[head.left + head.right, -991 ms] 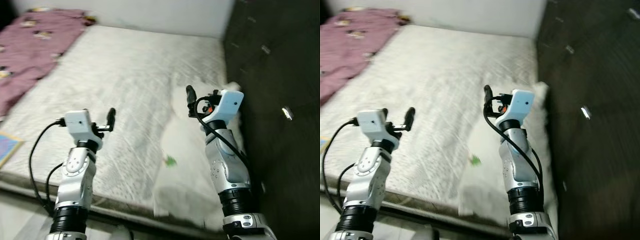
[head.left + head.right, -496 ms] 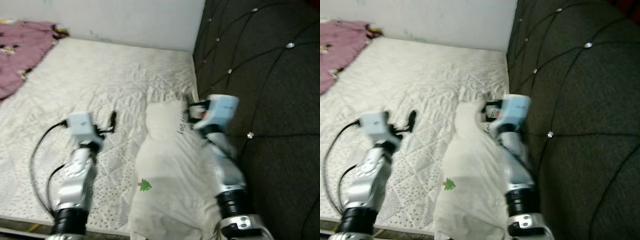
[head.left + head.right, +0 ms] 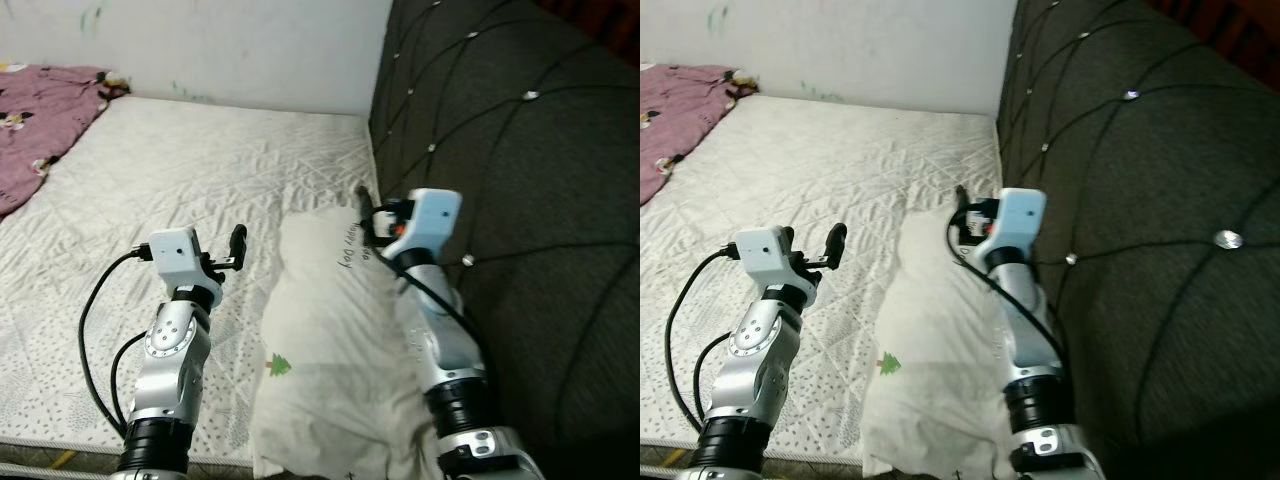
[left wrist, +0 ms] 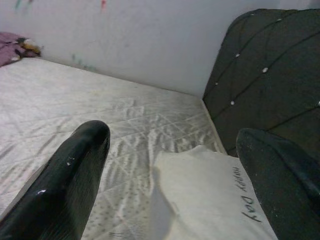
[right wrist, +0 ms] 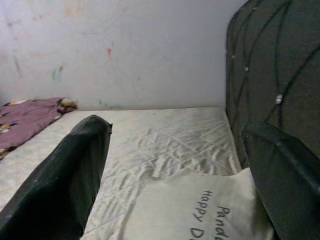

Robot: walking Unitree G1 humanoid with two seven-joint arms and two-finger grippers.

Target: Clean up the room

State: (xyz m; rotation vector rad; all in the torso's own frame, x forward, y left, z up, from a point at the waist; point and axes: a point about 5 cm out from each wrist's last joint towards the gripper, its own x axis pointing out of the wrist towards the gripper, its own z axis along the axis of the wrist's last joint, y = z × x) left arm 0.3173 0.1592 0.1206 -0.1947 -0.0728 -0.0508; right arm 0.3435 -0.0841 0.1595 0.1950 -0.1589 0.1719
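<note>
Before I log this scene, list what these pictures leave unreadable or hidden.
- Printed black text on the white rectangular pillow: cut off by the right wrist view's lower edge.
- Purple patterned blanket: cropped by the left eye view's left edge.
- Pillow's right side along the dark tufted headboard: hidden behind the right arm, under the right gripper.

Location is a home bedroom, identified by a bare quilted mattress (image 3: 200,170), a white pillow (image 3: 330,350) lying against a dark tufted headboard (image 3: 500,150), a purple blanket (image 3: 40,110) and a scuffed white wall (image 3: 200,45).
</note>
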